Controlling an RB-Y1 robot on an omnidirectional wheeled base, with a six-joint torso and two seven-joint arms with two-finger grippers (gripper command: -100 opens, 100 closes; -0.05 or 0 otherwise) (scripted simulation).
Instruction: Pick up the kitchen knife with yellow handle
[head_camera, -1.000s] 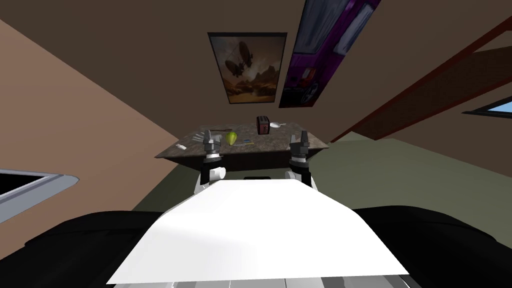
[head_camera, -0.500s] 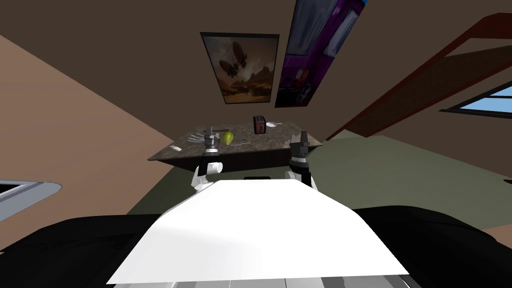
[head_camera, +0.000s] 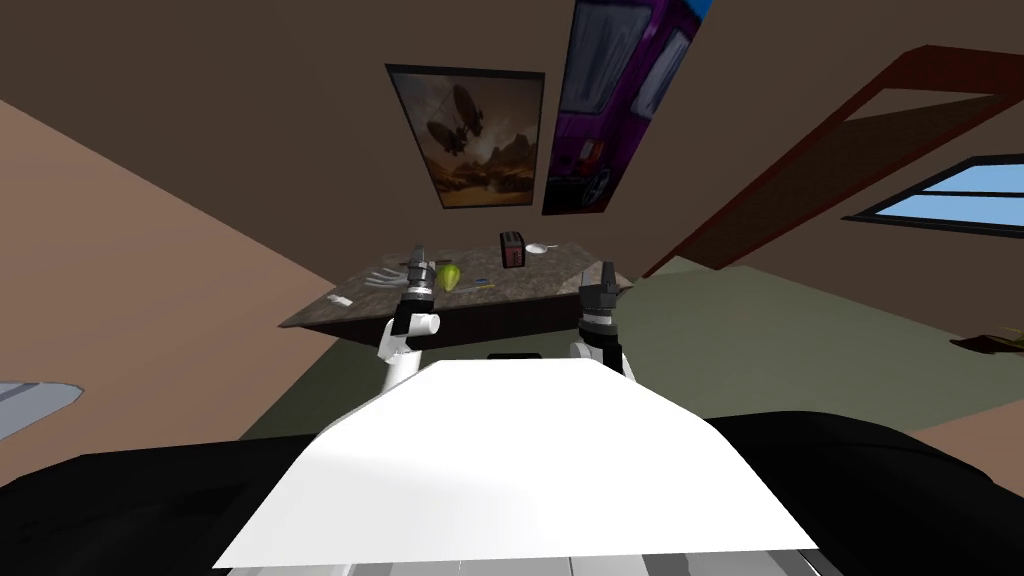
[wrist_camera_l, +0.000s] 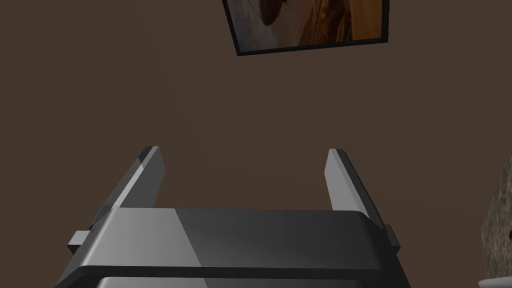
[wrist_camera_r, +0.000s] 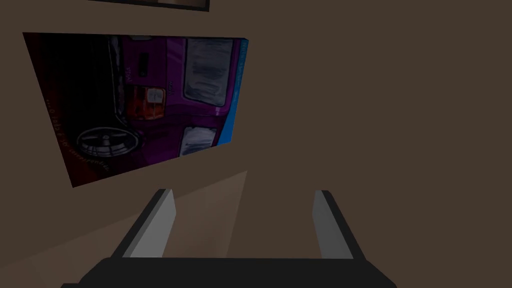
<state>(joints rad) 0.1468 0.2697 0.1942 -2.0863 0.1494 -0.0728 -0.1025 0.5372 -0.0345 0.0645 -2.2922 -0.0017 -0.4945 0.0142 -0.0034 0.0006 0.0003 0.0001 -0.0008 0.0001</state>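
The knife (head_camera: 480, 287) is a thin streak with a yellow handle, lying on the dark mottled table (head_camera: 540, 285) ahead of me, just right of a yellow-green fruit (head_camera: 450, 277). My left gripper (head_camera: 417, 256) is raised over the table's near left part, beside the fruit and left of the knife; its fingers (wrist_camera_l: 150, 172) stand open and empty. My right gripper (head_camera: 607, 272) hangs at the table's near right corner, also open (wrist_camera_r: 243, 197) with nothing between its fingers.
On the table also stand a dark red toaster (head_camera: 512, 250), a white ladle-like thing (head_camera: 540, 247), white forks (head_camera: 382, 277) and a small white piece (head_camera: 338, 301). Brown walls with two pictures rise behind it. Green floor lies to the right.
The whole head view has swung: the table has slid left and the window at the right has come farther into view. My left arm has lifted and reached a little farther over the table.
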